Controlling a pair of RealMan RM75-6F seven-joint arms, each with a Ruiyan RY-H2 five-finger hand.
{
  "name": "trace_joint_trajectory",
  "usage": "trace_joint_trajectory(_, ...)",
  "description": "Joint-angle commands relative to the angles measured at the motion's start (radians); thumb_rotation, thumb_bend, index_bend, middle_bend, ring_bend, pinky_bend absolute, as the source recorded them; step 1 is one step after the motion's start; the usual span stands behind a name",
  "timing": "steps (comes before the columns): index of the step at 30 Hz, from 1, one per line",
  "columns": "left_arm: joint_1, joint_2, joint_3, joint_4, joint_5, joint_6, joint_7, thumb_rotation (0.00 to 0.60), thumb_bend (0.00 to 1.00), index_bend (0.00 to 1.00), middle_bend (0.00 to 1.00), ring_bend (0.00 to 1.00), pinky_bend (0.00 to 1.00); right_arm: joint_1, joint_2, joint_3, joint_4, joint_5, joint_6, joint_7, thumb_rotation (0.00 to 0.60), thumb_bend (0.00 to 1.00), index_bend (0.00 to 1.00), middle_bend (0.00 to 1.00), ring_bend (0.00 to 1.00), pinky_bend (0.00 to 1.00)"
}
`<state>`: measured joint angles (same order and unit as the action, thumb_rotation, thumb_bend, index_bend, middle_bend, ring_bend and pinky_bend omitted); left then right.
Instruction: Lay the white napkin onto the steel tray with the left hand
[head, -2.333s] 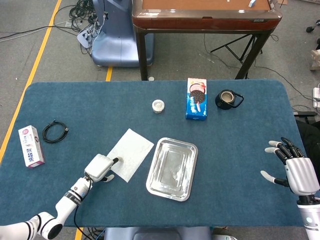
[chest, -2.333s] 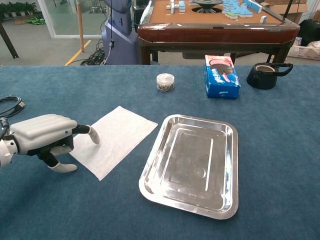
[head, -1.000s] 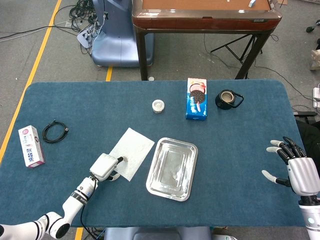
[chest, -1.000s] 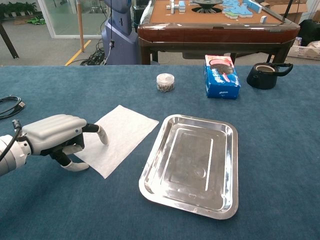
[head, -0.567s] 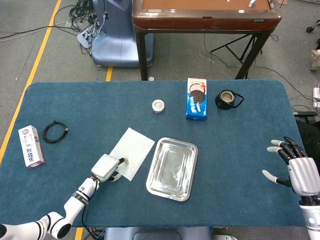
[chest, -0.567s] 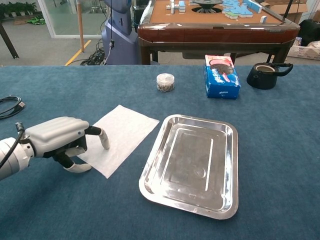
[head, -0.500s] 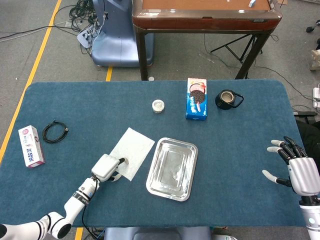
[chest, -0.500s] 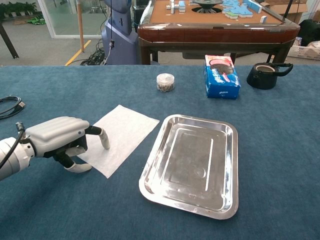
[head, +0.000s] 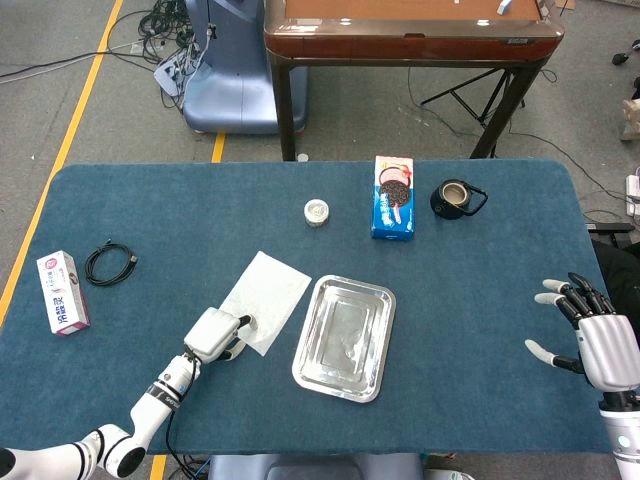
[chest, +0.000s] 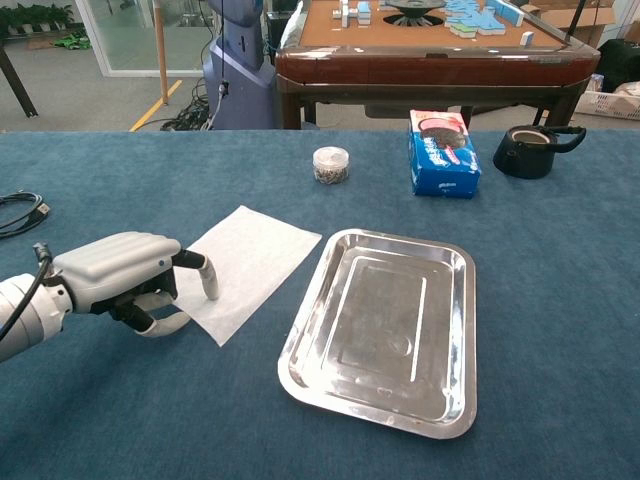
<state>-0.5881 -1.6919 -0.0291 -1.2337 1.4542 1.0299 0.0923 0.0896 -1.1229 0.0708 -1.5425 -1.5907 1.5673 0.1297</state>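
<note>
The blue-carpeted counter (chest: 560, 300) carries, nearest, the left hand (chest: 115, 272), its fingers (chest: 207, 280) pressing the near corner of the flat white paper napkin (chest: 248, 262). The napkin lies just left of the rectangular steel tray (chest: 385, 330). The right hand (head: 598, 345) hovers at the counter's right edge, fingers spread, holding nothing.

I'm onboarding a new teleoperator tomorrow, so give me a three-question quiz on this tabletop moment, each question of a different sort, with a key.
1. True or false: the white napkin already lies inside the steel tray.
2. Multiple choice: the left hand is at the napkin's A) far corner, B) near-left edge, C) tray-side edge.
3. Fill in: the right hand holds ____.

Key
1. False; the napkin lies flat on the table, left of the tray.
2. B; a finger rests on that edge and the thumb curls at it.
3. Nothing; its fingers are spread, far right of the tray.
</note>
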Motion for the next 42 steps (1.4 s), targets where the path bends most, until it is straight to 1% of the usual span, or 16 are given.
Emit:
trace_joint_trajectory(1, 0.000, 0.000, -0.001, -0.001, -0.001, 0.000, 0.001, 0.600, 0.41, 0.40, 1.00, 1.00, 1.00, 0.000, 0.000, 0.000, 0.000, 0.000, -0.001, 0.000, 0.600, 0.03, 0.36, 0.26, 0.12, 0.23)
trace_joint_trajectory(13, 0.003, 0.009, -0.005, -0.020, -0.008, 0.005, 0.008, 0.600, 0.45, 0.42, 1.00, 1.00, 1.00, 0.000, 0.001, 0.000, 0.000, 0.000, 0.000, 0.003, 0.600, 0.03, 0.36, 0.26, 0.12, 0.23)
trace_joint_trajectory(16, 0.005, 0.008, -0.009, -0.027, -0.015, 0.007, 0.016, 0.600, 0.47, 0.44, 1.00, 1.00, 1.00, -0.001, 0.001, 0.000, -0.001, -0.002, 0.003, 0.004, 0.600, 0.03, 0.36, 0.26, 0.12, 0.23)
trace_joint_trajectory(24, 0.007, 0.008, -0.009, -0.032, -0.018, 0.010, 0.026, 0.600, 0.47, 0.50, 1.00, 1.00, 1.00, -0.002, 0.003, 0.001, -0.003, -0.003, 0.005, 0.005, 0.600, 0.03, 0.36, 0.26, 0.12, 0.23)
trace_joint_trajectory(34, 0.008, 0.013, -0.005, -0.035, -0.019, 0.003, 0.023, 0.600, 0.48, 0.53, 1.00, 1.00, 1.00, -0.002, 0.003, 0.001, -0.002, -0.002, 0.004, 0.005, 0.600, 0.03, 0.36, 0.26, 0.12, 0.23)
trace_joint_trajectory(42, 0.009, 0.027, -0.006, -0.056, -0.029, -0.006, 0.022, 0.600, 0.53, 0.55, 1.00, 1.00, 1.00, -0.002, 0.003, 0.001, -0.003, -0.003, 0.004, 0.005, 0.600, 0.03, 0.36, 0.26, 0.12, 0.23)
